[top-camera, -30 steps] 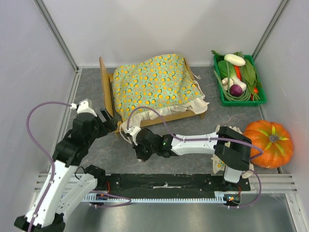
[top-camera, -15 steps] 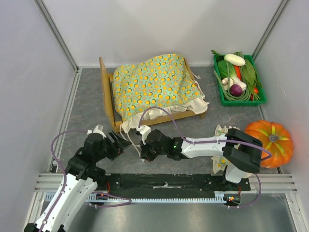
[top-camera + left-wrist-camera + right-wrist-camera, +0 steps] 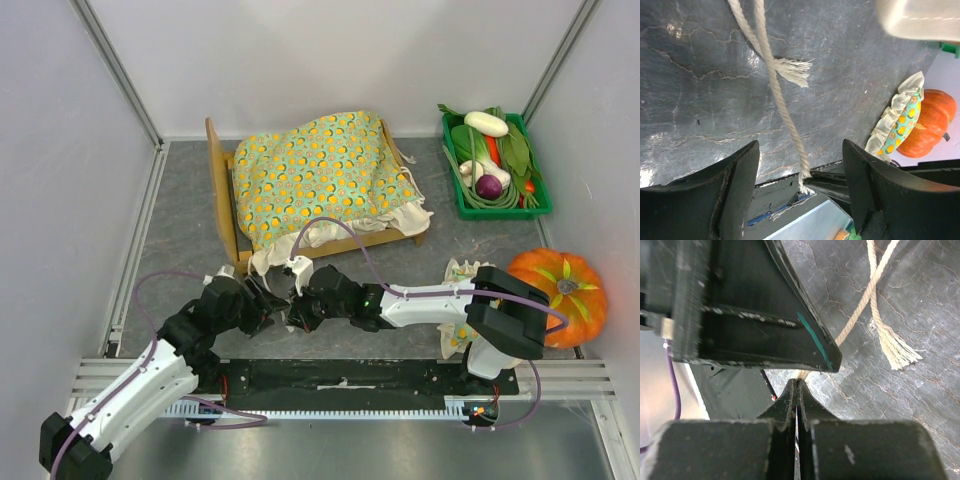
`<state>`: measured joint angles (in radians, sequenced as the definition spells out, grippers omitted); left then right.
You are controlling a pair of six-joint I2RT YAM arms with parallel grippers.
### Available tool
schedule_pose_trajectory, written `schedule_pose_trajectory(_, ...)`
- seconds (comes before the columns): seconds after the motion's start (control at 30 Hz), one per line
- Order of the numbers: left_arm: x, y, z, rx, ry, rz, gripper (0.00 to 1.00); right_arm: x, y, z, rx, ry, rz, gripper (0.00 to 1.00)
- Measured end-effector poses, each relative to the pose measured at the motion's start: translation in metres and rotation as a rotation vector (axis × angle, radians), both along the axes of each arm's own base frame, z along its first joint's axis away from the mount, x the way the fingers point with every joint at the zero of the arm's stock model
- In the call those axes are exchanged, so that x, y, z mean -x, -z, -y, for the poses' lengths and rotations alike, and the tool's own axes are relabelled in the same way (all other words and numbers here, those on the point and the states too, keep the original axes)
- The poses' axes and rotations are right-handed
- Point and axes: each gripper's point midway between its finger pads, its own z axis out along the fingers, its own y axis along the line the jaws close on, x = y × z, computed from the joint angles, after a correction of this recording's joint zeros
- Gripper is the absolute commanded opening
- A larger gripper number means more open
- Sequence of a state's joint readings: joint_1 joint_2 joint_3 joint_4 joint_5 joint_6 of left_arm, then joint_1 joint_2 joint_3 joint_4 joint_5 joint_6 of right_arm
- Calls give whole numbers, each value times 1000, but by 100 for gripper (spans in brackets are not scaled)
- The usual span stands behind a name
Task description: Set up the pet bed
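**While the pet bed (image 3: 222,200) stands at the back, a rope (image 3: 778,95) is pinched out front**

Across the grey, stone-patterned table (image 3: 180,235), the bed sits back and centre. Its tall headboard is on the left and its foot points right. A green, orange-dotted blanket (image 3: 320,170) is draped over the frame, with its cream ruffle spilling over the near rail. An orange pumpkin (image 3: 555,285) rests at the right edge. Behind it, a green crate (image 3: 500,212) holds vegetables. A small matching pillow (image 3: 458,275) leans just beside the pumpkin, partly hidden by the right arm.

Both arms reach inward and meet just in front of the bed's near left corner. The left gripper (image 3: 800,147) has its jaws spread, and the rope runs down between them without touching either finger. The right gripper (image 3: 796,382) has its fingers pressed together, pinching the end of that strand at its tips. A second, shorter strand ends in a frayed tassel (image 3: 795,70) lying on the table close by.
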<state>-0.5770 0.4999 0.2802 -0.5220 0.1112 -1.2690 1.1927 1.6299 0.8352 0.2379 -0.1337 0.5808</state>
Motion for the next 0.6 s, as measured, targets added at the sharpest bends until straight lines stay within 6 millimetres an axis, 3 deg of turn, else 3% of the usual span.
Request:
schedule_pose_trajectory(0.27,0,12,8,23,-33,-31,47,-2,0,2,-14,6,2,0)
schedule_pose_trajectory(0.6,-7,6,16,65,-43,-7,44,-2,-3,0,-31,12,0,0)
